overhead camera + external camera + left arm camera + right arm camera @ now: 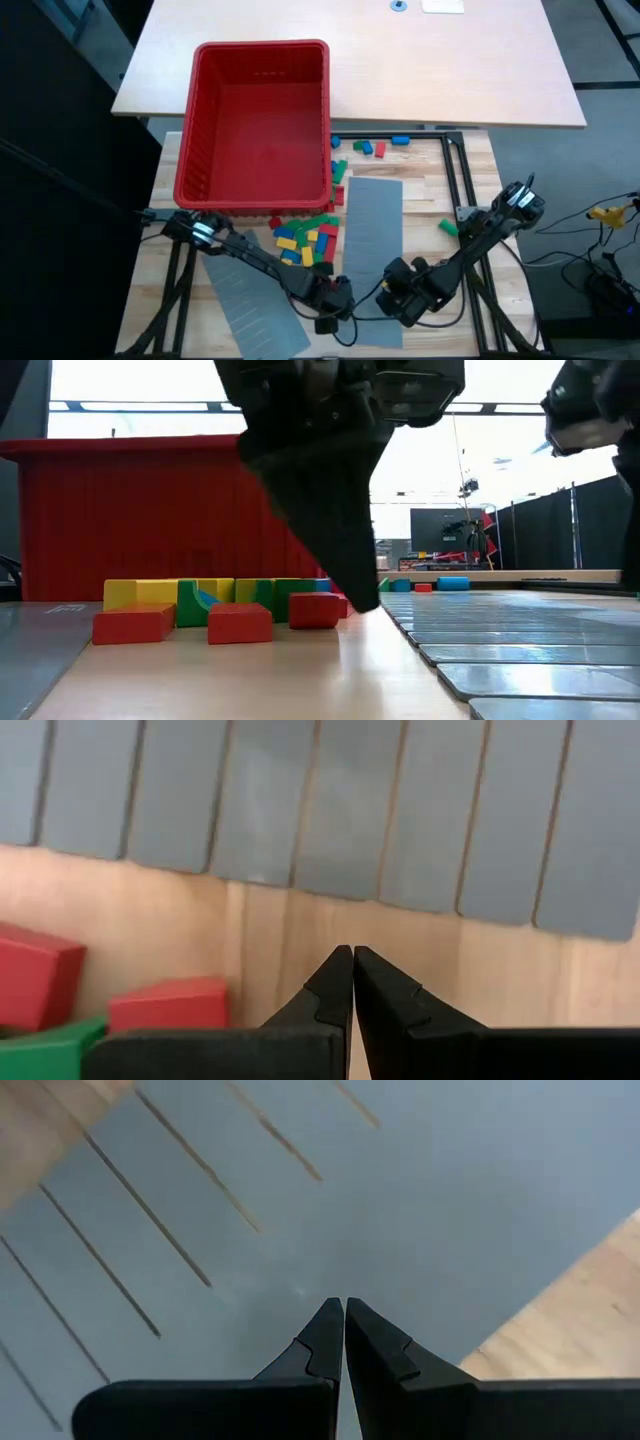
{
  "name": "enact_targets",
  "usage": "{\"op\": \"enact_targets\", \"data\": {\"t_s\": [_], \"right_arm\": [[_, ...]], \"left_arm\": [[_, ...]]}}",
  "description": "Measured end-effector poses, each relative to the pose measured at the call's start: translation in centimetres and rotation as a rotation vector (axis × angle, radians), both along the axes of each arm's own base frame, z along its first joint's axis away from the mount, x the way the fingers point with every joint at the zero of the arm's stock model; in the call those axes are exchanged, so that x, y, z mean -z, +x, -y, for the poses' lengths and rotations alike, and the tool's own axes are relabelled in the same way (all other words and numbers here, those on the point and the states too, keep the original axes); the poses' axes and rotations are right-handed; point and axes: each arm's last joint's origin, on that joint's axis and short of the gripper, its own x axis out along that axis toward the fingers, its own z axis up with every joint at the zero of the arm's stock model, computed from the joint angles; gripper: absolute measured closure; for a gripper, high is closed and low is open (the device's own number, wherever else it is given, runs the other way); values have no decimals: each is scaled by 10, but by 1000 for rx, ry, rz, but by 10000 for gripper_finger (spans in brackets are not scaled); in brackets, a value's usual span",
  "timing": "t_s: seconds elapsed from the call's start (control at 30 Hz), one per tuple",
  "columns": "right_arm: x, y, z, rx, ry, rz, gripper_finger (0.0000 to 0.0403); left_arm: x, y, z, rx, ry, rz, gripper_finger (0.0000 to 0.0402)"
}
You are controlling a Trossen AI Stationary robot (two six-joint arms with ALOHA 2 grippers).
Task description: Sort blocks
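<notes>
Coloured blocks (308,238) at eight o'clock of left gripper (352,960); both grippers' fingers closed, empty; right gripper (343,1312) over grey panel (330,1210)

Left gripper (352,952) and right gripper (344,1305), jaws closed, both low, side by side.

- Light wooden desk (480,175).
- Red bin (260,125) on it, at the far left.
- Two grey slotted panels: one (372,225) at the middle, one (250,300) at the near left.
- Blocks (305,238) heaped between bin and panels; a few more (370,148) behind the middle panel; one green block (448,226) to its right.
</notes>
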Motion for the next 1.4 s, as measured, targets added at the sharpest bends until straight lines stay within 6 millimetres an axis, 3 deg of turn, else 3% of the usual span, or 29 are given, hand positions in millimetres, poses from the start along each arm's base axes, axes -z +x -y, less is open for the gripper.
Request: {"op": "enact_targets", "data": {"t_s": [0.3, 0.63, 1.07, 1.4], "right_arm": [[20, -2, -24, -63, 95, -32, 403], [23, -25, -49, -18, 177, -25, 403], [23, -26, -51, -20, 183, -27, 403], [24, -26, -51, -27, 183, -24, 403]], "left_arm": [[16, -5, -1, -33, -37, -24, 402], [14, 4, 4, -27, -108, 77, 402], [36, 12, 9, 3, -226, 56, 399], [38, 24, 8, 7, -308, 136, 355]]}}
